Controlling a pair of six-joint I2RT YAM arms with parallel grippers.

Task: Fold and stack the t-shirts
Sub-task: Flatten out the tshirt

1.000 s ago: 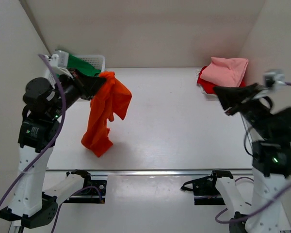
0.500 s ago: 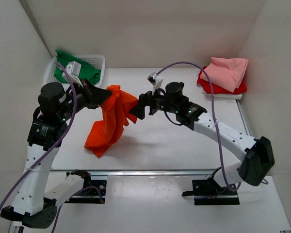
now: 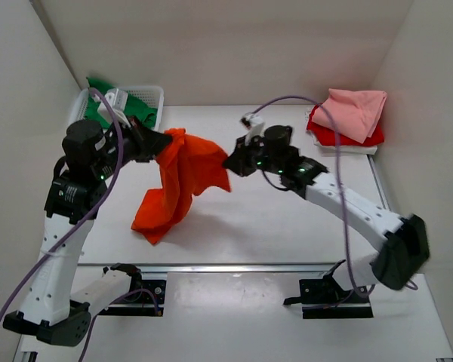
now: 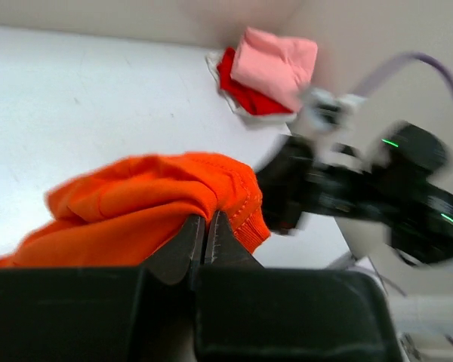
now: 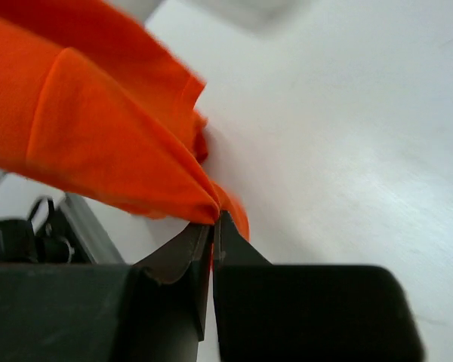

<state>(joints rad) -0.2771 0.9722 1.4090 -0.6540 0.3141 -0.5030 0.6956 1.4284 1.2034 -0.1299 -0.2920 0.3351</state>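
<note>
The bright orange t-shirt hangs above the table between both grippers, its lower end resting on the table near the front. My left gripper is shut on the shirt's upper left edge; in the left wrist view the orange t-shirt bunches over the left gripper. My right gripper is shut on the shirt's right edge, and the right wrist view shows the orange t-shirt pinched in the right gripper. A pale pink t-shirt lies folded on a red t-shirt at the back right. A green t-shirt lies in the basket.
A white mesh basket stands at the back left corner against the wall. White walls close in the table on the left, back and right. A metal rail runs along the front edge by the arm bases.
The right arm swung in from the right side and its gripper closed on the orange shirt's right edge. The shirt now hangs loosely between the two grippers.
</note>
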